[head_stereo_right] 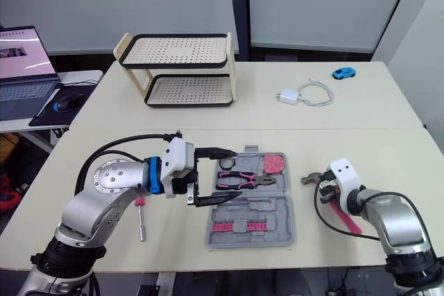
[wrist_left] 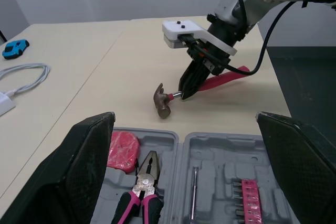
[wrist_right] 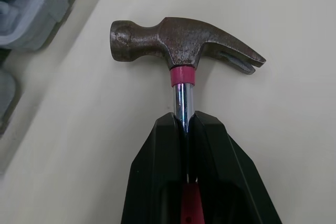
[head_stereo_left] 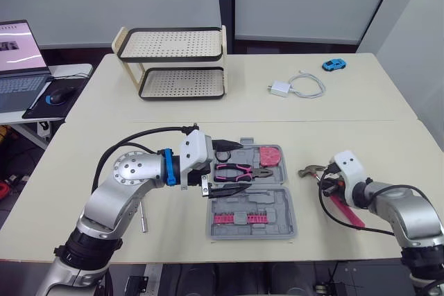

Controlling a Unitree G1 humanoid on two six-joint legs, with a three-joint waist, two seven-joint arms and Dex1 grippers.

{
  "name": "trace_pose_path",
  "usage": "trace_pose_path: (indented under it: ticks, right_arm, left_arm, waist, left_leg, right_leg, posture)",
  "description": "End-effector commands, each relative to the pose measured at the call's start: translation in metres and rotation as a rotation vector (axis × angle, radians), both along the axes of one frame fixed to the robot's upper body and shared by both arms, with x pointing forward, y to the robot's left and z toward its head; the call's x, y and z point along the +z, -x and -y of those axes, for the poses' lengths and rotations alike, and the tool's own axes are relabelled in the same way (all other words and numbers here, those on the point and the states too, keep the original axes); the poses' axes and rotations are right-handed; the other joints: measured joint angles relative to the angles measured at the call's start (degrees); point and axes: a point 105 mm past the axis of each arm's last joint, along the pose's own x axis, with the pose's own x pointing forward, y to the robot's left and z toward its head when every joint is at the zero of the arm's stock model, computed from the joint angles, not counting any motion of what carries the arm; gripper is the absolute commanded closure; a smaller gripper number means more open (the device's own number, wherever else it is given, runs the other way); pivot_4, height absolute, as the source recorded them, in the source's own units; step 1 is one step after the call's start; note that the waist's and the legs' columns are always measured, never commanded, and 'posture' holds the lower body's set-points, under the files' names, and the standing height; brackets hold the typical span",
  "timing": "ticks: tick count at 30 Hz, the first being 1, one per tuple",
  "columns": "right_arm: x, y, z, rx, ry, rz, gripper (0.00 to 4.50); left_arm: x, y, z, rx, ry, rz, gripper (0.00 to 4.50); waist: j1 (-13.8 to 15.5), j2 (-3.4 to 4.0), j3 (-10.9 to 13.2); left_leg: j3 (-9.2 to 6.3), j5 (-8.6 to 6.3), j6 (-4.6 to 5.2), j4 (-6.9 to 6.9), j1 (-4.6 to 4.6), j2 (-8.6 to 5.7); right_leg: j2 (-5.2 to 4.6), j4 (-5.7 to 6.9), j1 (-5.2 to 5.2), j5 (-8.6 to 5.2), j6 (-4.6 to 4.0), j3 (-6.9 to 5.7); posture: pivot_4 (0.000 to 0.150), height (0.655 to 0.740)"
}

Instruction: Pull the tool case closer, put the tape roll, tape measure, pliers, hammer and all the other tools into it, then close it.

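Observation:
The grey tool case [head_stereo_left: 287, 202] lies open near the table's front edge. Inside it are pink-handled pliers [head_stereo_left: 239, 170], a red tape measure [head_stereo_left: 269, 154], a dark ring [head_stereo_right: 225, 164] and a pink bit strip [head_stereo_left: 239, 218]. My left gripper [head_stereo_left: 234, 167] hovers wide open over the case's left part, fingers [wrist_left: 68, 182] spread above the pliers [wrist_left: 140, 192]. Right of the case, the hammer [wrist_right: 181, 43] rests on the table. My right gripper [wrist_right: 186, 124] is shut on its metal shaft just below the head; the pink handle [head_stereo_left: 347, 209] trails behind.
A small driver [head_stereo_left: 143, 218] lies on the table left of the case. A two-tier rack [head_stereo_left: 173, 64], a white charger with cable [head_stereo_left: 281, 88] and a blue toy car [head_stereo_left: 334, 65] sit at the back. A laptop [head_stereo_left: 21, 60] occupies a side table.

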Motion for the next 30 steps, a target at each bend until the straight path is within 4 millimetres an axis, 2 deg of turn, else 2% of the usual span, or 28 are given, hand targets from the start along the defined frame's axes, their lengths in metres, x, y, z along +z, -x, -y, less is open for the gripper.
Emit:
trace_pose_path:
  ticks: [1,28,30]
  right_arm:
    - [0.014,-0.003,0.003,-0.038,0.012,0.073,4.40]
    - [0.004,-0.006,0.005,-0.098,0.012,0.071,4.40]
    - [0.004,-0.006,0.005,-0.099,0.009,0.070,3.68]
  left_arm:
    - [0.007,0.005,0.005,-0.041,0.012,0.035,0.00]
    - [0.005,0.002,0.006,-0.053,-0.003,0.040,0.00]
    - [0.005,0.002,0.007,-0.055,-0.004,0.041,0.00]
  waist:
    - [0.00,0.00,0.00]
    - [-0.03,0.00,0.00]
    - [-0.03,0.00,0.00]
  left_leg:
    - [0.01,0.00,0.00,0.00,0.00,0.00]
    - [0.01,0.00,0.00,0.00,0.02,-0.02]
    - [0.00,0.00,0.00,0.00,0.02,-0.02]
  right_leg:
    - [0.00,0.00,0.00,0.00,0.00,0.01]
    - [0.02,0.00,0.02,0.00,0.00,0.00]
    - [0.02,0.00,0.02,0.00,0.00,-0.01]
  posture:
    - [0.150,0.7400]
    - [0.150,0.7400]
    - [0.150,0.7400]
